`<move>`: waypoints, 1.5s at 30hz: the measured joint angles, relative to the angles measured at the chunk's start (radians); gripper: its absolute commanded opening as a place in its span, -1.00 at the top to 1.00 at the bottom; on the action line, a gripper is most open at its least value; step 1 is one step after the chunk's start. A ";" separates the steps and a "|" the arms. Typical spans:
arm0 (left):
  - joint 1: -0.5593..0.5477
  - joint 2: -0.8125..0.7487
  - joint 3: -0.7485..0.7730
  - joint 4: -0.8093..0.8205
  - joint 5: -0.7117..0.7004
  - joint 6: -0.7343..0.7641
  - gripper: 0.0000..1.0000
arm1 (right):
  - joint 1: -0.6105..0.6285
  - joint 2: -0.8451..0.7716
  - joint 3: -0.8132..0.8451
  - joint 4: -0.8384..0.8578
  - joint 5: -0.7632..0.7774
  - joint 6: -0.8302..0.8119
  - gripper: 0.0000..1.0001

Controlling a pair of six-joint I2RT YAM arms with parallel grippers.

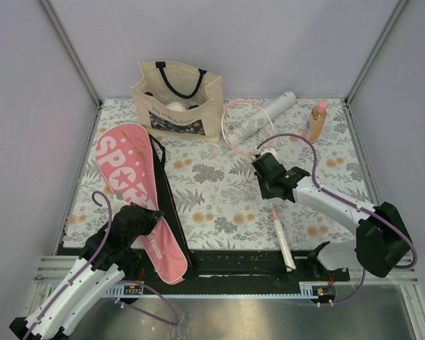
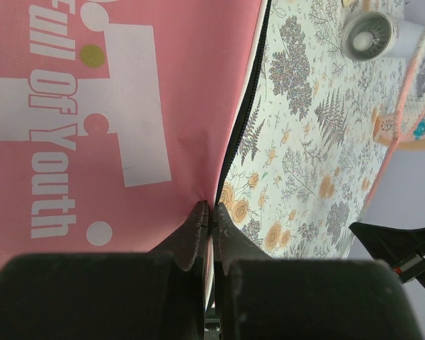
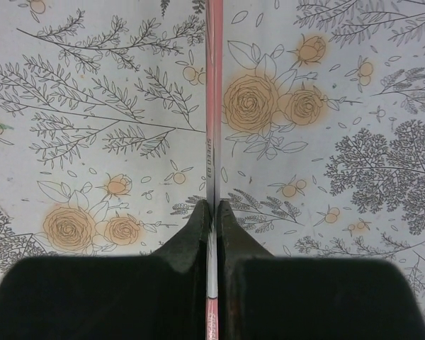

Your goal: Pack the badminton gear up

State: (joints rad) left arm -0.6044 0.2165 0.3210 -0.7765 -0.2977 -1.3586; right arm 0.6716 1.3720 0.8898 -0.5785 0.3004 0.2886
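The pink SPORT-lettered case lies flat at the left; the left wrist view shows its pink face and black zipper edge. My left gripper is shut on the case's edge by the zipper. One pink-rimmed racket is in the middle, head at the back, handle toward me. My right gripper is shut on its thin shaft, low over the table. The long white tube lies partly under the racket head. No second racket or shuttlecock shows plainly.
A beige tote with dark straps stands at the back, holding some pale things. A small orange bottle with a pink cap stands at the back right. Flowered cloth covers the table; grey walls close three sides.
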 measured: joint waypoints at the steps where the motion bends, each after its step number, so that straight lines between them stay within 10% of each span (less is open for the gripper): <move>1: 0.000 -0.001 0.000 0.000 0.000 0.000 1.00 | 0.000 -0.014 0.000 -0.003 0.006 0.003 1.00; 23: 0.000 -0.020 0.017 -0.034 -0.002 -0.001 1.00 | -0.001 -0.184 0.013 0.128 0.263 -0.070 1.00; 45: 0.000 -0.019 0.026 -0.039 -0.002 -0.004 1.00 | 0.321 -0.343 -0.055 0.341 -0.068 -0.303 1.00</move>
State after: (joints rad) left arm -0.6044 0.1970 0.3473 -0.8150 -0.3000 -1.3624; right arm 0.9928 1.0290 0.8349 -0.2379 0.2325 -0.0147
